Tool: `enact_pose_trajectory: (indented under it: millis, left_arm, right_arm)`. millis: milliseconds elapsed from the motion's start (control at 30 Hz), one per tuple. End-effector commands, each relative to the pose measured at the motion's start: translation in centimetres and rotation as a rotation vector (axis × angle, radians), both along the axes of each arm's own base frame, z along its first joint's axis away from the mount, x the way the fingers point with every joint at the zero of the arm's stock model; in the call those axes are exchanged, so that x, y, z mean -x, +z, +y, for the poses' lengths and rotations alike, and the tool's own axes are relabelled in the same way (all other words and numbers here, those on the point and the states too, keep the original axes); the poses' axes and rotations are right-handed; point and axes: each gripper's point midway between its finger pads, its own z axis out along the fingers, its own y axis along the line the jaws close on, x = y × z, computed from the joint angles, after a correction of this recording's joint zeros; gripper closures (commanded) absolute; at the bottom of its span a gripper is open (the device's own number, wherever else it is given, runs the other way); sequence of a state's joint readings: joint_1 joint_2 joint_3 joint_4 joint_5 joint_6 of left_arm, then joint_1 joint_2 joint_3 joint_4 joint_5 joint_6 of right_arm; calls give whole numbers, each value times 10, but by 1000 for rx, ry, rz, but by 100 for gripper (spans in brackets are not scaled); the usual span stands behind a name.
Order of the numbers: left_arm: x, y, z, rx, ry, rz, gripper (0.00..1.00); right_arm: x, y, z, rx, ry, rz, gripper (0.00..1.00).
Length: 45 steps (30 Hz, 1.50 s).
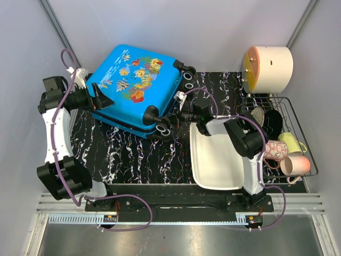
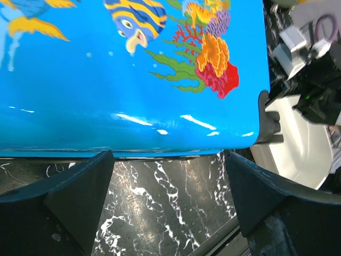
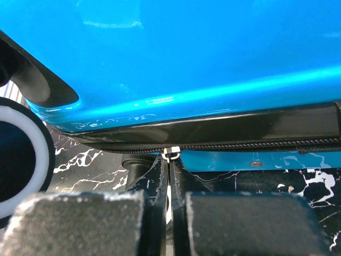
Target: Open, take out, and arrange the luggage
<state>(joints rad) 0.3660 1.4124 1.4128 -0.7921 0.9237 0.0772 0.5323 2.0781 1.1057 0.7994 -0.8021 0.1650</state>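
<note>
Right gripper (image 3: 169, 164) pinching luggage (image 3: 186, 53) zipper pull (image 3: 171, 154); left gripper (image 2: 168, 165) spread wide beside it.

Both the left arm (image 1: 56, 133) and the right arm (image 1: 251, 165) pair white links with bulky black joint housings, with lilac cables (image 1: 66, 98) trailing along them. The left gripper (image 2: 168, 165) has matte black wedge fingers (image 2: 74, 202). The right gripper (image 3: 169, 162) shows coarse grey blocks (image 3: 80, 224), perhaps foam.

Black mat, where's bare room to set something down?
Largest free patch: mat in front of the suitcase, between left arm and basin. A smaller strip lies behind the basin, between wheels and rack. Rack is crowded with cups; right arm crosses the basin.
</note>
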Motion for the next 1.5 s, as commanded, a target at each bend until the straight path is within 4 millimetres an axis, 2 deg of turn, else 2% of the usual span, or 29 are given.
enact_pose_trajectory:
  millis: [0, 33, 67, 100, 133, 167, 200, 267, 300, 367, 400, 433, 467, 600, 733, 867, 967, 1133, 1233, 1267, 1333, 1367, 1400, 1467]
  left_arm:
    - [17, 27, -33, -161, -200, -160, 7]
    - [18, 32, -35, -289, -265, -239, 6]
    - [30, 25, -44, -334, -323, -219, 4]
    - [37, 23, -67, -382, -424, -245, 3]
    - [38, 22, -69, -489, -474, -291, 1]
    - [46, 17, -77, -517, -533, -295, 1]
    - [54, 17, -97, -540, -622, -332, 1]
    - [61, 12, -110, -611, -739, -393, 1]
    - [69, 10, -127, -628, -822, -429, 1]
    - [71, 1, -138, -721, -940, -491, 1]
    - [79, -2, -153, -747, -1019, -530, 1]
    - [77, -8, -158, -799, -1077, -562, 1]
    - [82, -11, -172, -811, -1141, -595, 1]
    - [72, -30, -199, -909, -1279, -648, 1]
    - [58, -30, -225, -934, -1334, -729, 1]
    - [54, -45, -243, -969, -1414, -738, 1]
    - [49, -61, -249, -996, -1457, -709, 4]
    - [41, -87, -237, -1077, -1500, -617, 13]
    - [48, -103, -221, -1113, -1547, -507, 26]
    - [51, -105, -215, -1120, -1554, -475, 35]
    - [59, -108, -205, -1129, -1554, -436, 46]
    - [64, -108, -201, -1127, -1557, -435, 55]
    - [75, -106, -194, -1123, -1561, -441, 58]
    - [84, -108, -183, -1141, -1573, -440, 66]
  right_arm:
    - [-15, 47, -9, -47, -75, -79, 100]
    - [-22, 47, -16, -30, -119, -70, 100]
    - [-27, 50, -17, -20, -136, -81, 100]
    - [-28, 47, -20, -1, -148, -68, 100]
    - [-33, 49, -23, 10, -176, -81, 100]
    - [-37, 49, -24, 25, -187, -104, 100]
    - [-38, 45, -26, 42, -196, -106, 100]
    - [-48, 44, -29, 68, -238, -125, 100]
    - [-51, 42, -31, 80, -251, -128, 100]
    - [-56, 42, -33, 90, -277, -140, 100]
    - [-58, 39, -34, 98, -286, -135, 100]
    - [-60, 39, -35, 102, -300, -132, 100]
    - [-61, 39, -35, 104, -304, -131, 100]
    - [-64, 39, -38, 112, -332, -132, 100]
    - [-68, 41, -42, 112, -364, -146, 100]
    - [-73, 42, -45, 114, -393, -158, 100]
    - [-79, 43, -48, 119, -425, -177, 100]
    - [-87, 44, -57, 150, -473, -246, 100]
    - [-91, 44, -62, 170, -502, -274, 100]
    - [-92, 43, -64, 177, -509, -280, 100]
    - [-97, 45, -70, 196, -540, -314, 100]
    - [-99, 46, -72, 204, -548, -328, 100]
    - [-102, 50, -75, 205, -570, -352, 100]
    - [-103, 49, -80, 227, -576, -400, 100]
